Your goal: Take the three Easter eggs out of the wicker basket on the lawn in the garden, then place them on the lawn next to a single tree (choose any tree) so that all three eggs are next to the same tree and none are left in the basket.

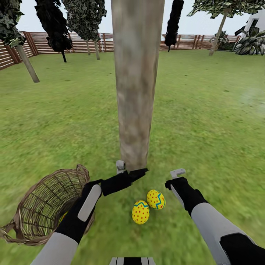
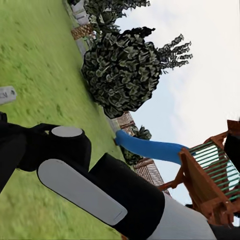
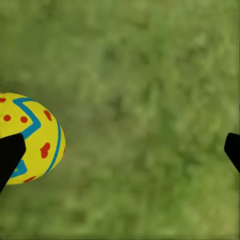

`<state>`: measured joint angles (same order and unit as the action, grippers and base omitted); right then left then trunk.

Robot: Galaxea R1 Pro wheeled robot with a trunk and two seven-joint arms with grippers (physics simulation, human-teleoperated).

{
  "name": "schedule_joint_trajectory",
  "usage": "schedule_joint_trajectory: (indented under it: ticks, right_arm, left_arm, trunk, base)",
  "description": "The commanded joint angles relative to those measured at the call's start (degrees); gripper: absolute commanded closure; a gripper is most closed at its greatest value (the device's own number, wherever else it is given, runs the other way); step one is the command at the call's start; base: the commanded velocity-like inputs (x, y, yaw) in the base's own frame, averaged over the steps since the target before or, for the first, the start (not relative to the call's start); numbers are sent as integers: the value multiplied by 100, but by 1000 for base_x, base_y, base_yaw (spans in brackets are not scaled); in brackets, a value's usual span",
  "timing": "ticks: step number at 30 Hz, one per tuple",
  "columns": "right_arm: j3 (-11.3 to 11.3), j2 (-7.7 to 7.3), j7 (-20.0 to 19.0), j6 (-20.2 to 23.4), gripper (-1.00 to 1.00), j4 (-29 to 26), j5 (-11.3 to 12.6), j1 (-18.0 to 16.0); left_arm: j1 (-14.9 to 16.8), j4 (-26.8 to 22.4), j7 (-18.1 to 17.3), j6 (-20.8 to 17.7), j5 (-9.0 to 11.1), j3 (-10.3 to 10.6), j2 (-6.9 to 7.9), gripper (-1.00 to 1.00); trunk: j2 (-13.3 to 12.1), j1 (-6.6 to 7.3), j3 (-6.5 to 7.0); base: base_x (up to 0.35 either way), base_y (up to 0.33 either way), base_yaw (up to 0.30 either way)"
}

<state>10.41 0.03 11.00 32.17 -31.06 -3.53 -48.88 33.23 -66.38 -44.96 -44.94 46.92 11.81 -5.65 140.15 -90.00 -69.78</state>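
Note:
Two yellow Easter eggs (image 1: 140, 212) (image 1: 156, 199) lie on the lawn (image 1: 206, 132) just in front of the thick grey-brown tree trunk (image 1: 135, 92). The wicker basket (image 1: 44, 206) stands upright at the lower left. A small yellow patch (image 1: 62, 217) shows through its weave, mostly hidden by my left forearm. My left gripper (image 1: 141, 171) reaches toward the trunk's base, open and holding nothing. My right gripper (image 3: 120, 150) points down at the grass, open and holding nothing, with one egg (image 3: 30, 137) beside one fingertip (image 3: 10, 155).
A brown slatted fence (image 1: 48, 42) runs along the back. Thin leaning trees (image 1: 27, 62) and dark narrow ones (image 1: 55, 25) stand far off. A white house corner (image 1: 257, 20) is at far right. A wooden playset (image 2: 210, 175) with a blue slide (image 2: 150, 147) stands beyond my right arm (image 2: 90, 190).

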Motion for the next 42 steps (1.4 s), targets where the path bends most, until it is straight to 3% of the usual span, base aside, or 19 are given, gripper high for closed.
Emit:
schedule_joint_trajectory:
  ticks: [1,8,18,42]
  right_arm:
    - [22,-11,3,56,-100,-1,-32,-13]
    - [23,-7,7,78,-100,-4,-40,28]
    - [23,-7,8,79,-100,2,-42,36]
    - [23,-4,4,70,-100,-13,-42,36]
  left_arm:
    - [-31,34,6,-5,28,20,33,-100]
    - [-256,200,47,-23,111,25,90,-100]
    - [-264,241,63,-100,107,39,86,-100]
    - [-257,222,58,-119,114,40,84,-100]
  trunk:
    - [2,1,-4]
    - [-239,133,103]
    - [-640,353,283]
    - [-1603,880,714]
  base:
    - [0,0,0]
    - [0,0,0]
    - [-33,0,0]
    - [-329,0,0]
